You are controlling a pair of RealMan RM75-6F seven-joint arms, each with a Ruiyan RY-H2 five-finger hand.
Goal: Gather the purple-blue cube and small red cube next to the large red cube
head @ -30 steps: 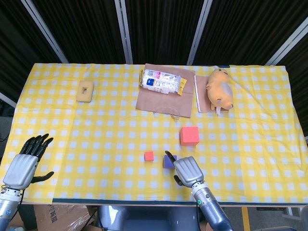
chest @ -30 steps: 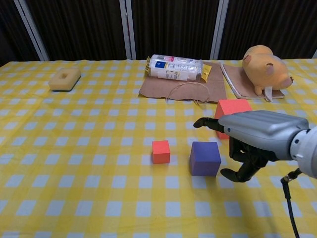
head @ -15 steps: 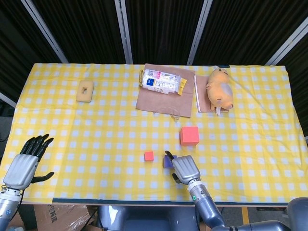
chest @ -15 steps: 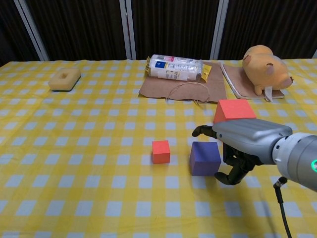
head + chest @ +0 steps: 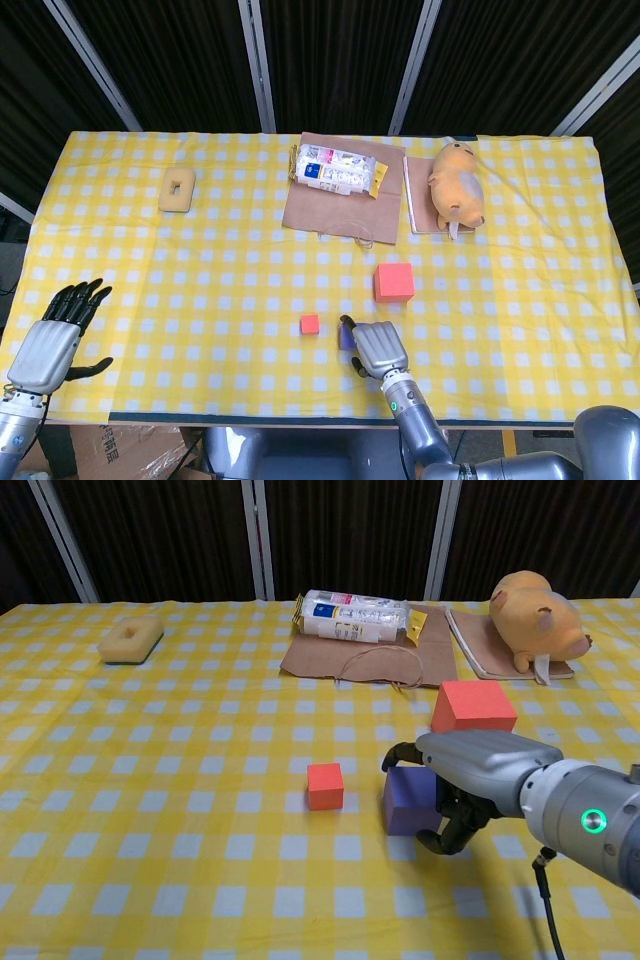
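Chest view showed the right hand (image 5: 470, 780) had slid left until its curled fingers wrapped the purple-blue cube (image 5: 405, 800), apparently gripping it, just beside the small red cube (image 5: 325, 785) and near the large red cube (image 5: 473, 706).

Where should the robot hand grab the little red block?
Probably by two opposite flat side faces of the little red block, coming straight down from above. It sits flat on the cloth with open space on every side, and its top is bare, so fingers can drop on either side and pinch.
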